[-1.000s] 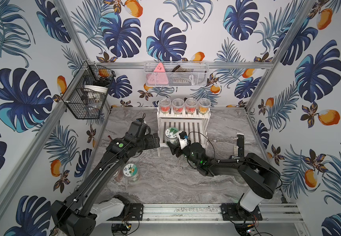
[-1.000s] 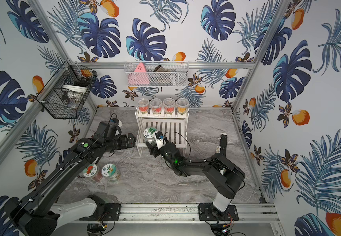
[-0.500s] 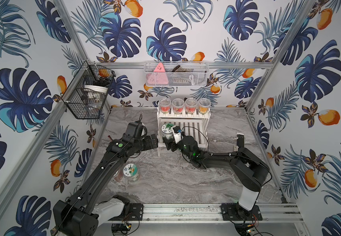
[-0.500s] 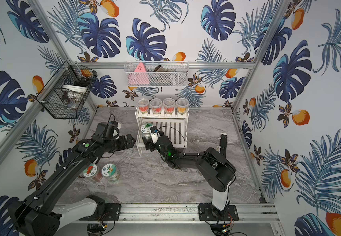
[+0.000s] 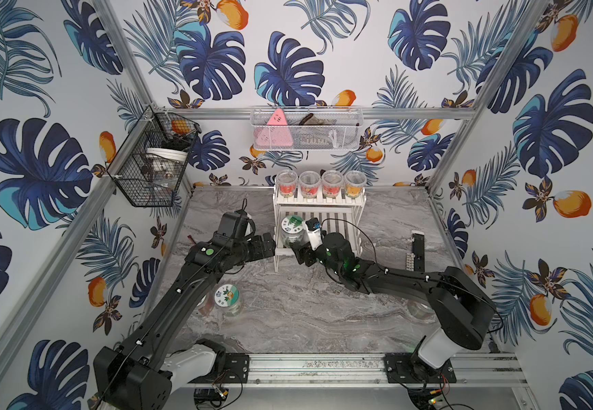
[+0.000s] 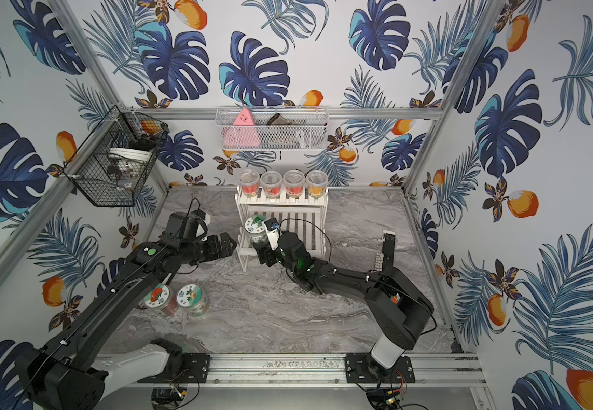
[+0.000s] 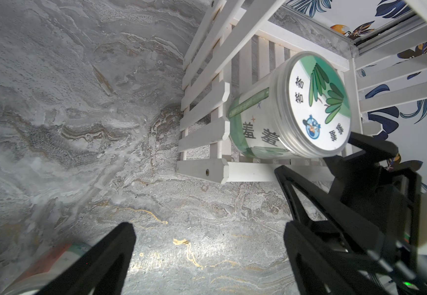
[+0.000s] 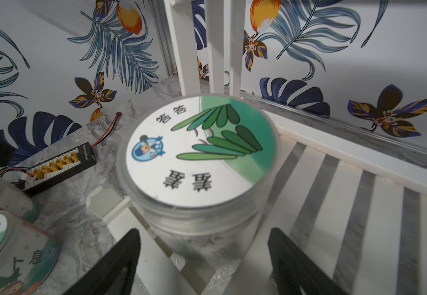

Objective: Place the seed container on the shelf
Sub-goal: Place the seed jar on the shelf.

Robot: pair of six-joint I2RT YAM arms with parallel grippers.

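Judged light, stiff, slick, the clear green-lidded plastic seed jar (image 8: 197, 153) on the white slatted shelf (image 5: 318, 201) was straddled mid-wall by the right gripper (image 8: 202, 232), grip untellable; left gripper (image 7: 207, 226) splayed.

I see a black wire basket (image 6: 110, 167) left of the white mesh basket (image 6: 273, 133); two jars (image 6: 190, 295) stand well forward.

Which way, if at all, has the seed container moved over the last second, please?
Yes. In both top views, the seed container has shifted slightly back and toward the left side rail of the shelf, on its lower tier.
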